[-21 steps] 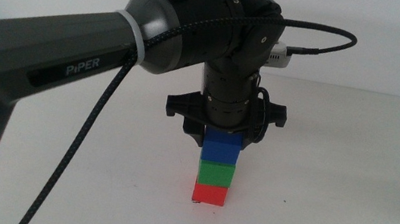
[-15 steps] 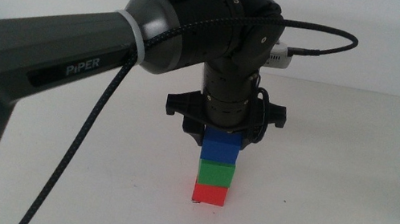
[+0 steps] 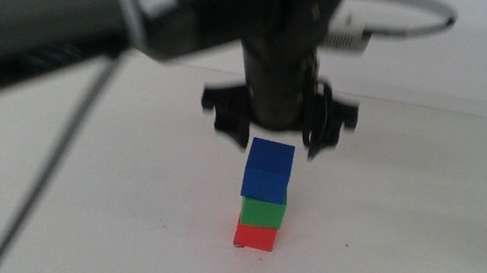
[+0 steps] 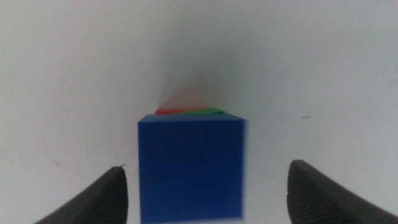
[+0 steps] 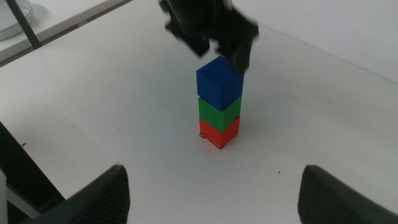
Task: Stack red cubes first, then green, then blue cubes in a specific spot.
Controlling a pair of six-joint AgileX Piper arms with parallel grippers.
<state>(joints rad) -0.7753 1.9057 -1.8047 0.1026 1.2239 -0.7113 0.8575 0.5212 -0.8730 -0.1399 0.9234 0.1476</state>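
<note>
Stack of three equal cubes, matte plain faces, sharp edges, stands on the white table (image 3: 425, 236). Bottom: red cube (image 3: 255, 237), resting on the tabletop, with a tiny black pen mark just visible at its lower left corner. Middle: green cube (image 3: 263, 211), seated squarely on the red one. Top: blue cube (image 3: 267, 170), resting on the green one but twisted slightly about the vertical, so its edges do not line up with those below. In the left wrist view, slivers of red and green show past the far edge of the blue top face.

Left gripper (image 3: 274, 122) hangs directly above the stack, clear of the blue cube. Jaws spread wide; in the left wrist view the two dark rounded tips stand well apart on either side of the blue cube, touching nothing. Arm and gripper body are motion-blurred in the middle view; dark smooth housing, braided cable (image 3: 47, 183) hanging from it.

Right gripper (image 5: 211, 199) waits off to the side, high over the table, facing the stack from well away. Its two dark jaws are spread and hold nothing.
</note>
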